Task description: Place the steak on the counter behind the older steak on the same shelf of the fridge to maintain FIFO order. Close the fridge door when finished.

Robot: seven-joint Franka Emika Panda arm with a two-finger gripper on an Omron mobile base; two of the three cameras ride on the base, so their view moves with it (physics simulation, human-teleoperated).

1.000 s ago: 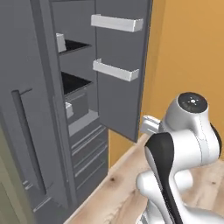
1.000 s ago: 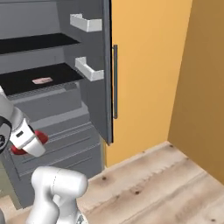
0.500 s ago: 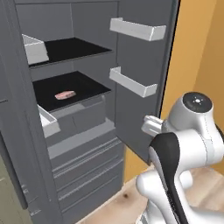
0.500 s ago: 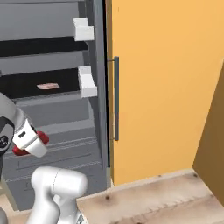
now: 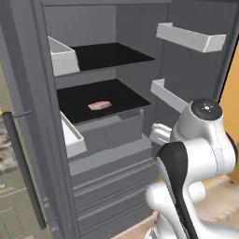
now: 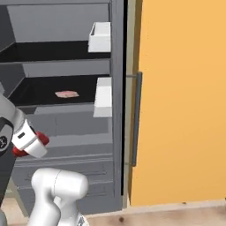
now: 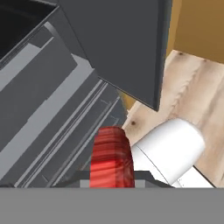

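The steak, bright red and chunky, sits clamped between the fingers of my gripper, which is shut on it. In the right base view the steak shows as red bits around the hand, low in front of the fridge drawers. The older steak, pale pink and flat, lies near the front middle of the black shelf inside the open fridge. The fridge door stands open to the right. A sliver of the counter shows at the far left.
White door bins jut from the open door's inner face. Another black shelf lies above, grey drawers below. The left door with its bar handle stands open. An orange wall and wood floor are to the right.
The whole picture has shifted: the base has moved, so the fridge interior now faces the cameras more squarely. The gripper stays shut on the steak.
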